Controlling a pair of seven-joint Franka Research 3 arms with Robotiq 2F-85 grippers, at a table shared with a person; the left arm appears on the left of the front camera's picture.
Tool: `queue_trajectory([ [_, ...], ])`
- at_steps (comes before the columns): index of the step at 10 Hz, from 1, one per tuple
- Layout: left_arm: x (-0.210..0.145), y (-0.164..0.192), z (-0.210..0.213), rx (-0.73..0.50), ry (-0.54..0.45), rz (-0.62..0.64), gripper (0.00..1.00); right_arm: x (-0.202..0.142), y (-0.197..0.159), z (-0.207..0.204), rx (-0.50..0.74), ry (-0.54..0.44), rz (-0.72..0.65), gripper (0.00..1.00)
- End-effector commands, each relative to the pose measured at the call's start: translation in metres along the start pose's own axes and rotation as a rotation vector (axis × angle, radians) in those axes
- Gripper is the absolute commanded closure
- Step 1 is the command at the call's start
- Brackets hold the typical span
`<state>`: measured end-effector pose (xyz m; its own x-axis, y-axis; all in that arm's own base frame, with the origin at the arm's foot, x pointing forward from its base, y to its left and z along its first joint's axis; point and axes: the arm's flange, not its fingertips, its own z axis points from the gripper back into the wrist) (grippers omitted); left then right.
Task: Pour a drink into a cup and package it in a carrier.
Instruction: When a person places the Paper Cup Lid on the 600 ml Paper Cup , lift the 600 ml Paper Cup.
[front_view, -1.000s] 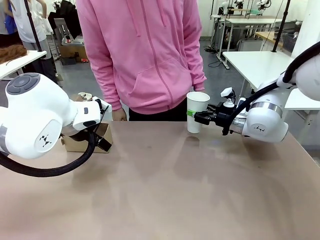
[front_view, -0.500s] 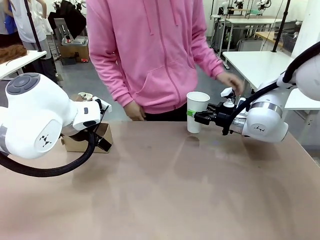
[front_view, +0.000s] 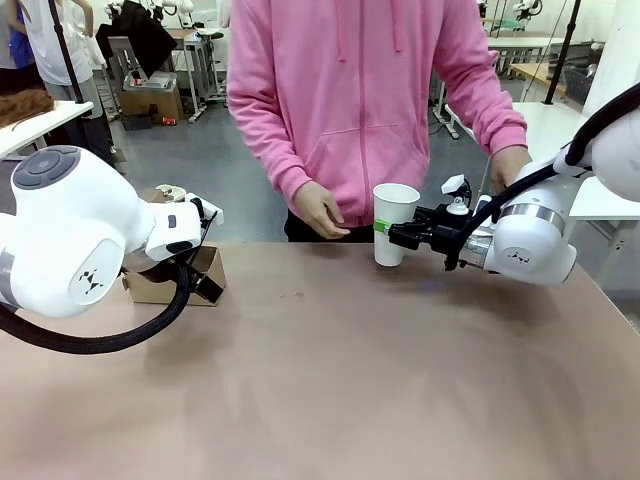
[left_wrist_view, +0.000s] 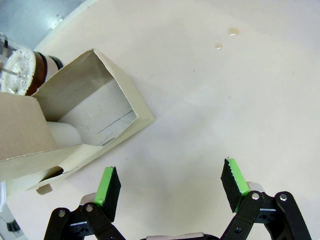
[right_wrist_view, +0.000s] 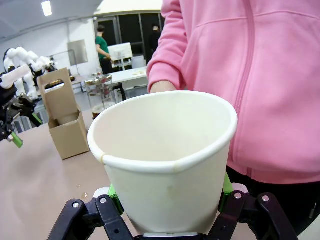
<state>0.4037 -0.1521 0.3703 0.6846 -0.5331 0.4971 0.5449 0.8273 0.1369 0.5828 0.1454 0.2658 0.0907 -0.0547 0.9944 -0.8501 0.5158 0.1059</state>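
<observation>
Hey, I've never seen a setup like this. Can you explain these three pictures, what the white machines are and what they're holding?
These are two white robot arms at a brown table, with a person in a pink hoodie standing across it. The wide picture comes from a fixed camera between the arms; the other two come from cameras on each wrist, looking along that arm's fingers. The right gripper is closed on a tall white paper cup, upright near the table's far edge. The left gripper is open and empty, over the table beside a brown cardboard carrier. Next to the carrier stands a glass press jug holding a dark drink.
</observation>
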Motion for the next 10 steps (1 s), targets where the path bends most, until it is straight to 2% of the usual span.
queue_trajectory([
  [1, -0.0002, 0.0002, 0.0004, -0.002, -0.001, 0.001, 0.00, 0.0039, 0.0024, -0.0003, -0.001, -0.003, 0.003, 0.20],
  [10, -0.0002, 0.0002, 0.0004, -0.002, -0.001, 0.001, 0.00, 0.0039, 0.0024, -0.0003, -0.001, -0.003, 0.003, 0.20],
])
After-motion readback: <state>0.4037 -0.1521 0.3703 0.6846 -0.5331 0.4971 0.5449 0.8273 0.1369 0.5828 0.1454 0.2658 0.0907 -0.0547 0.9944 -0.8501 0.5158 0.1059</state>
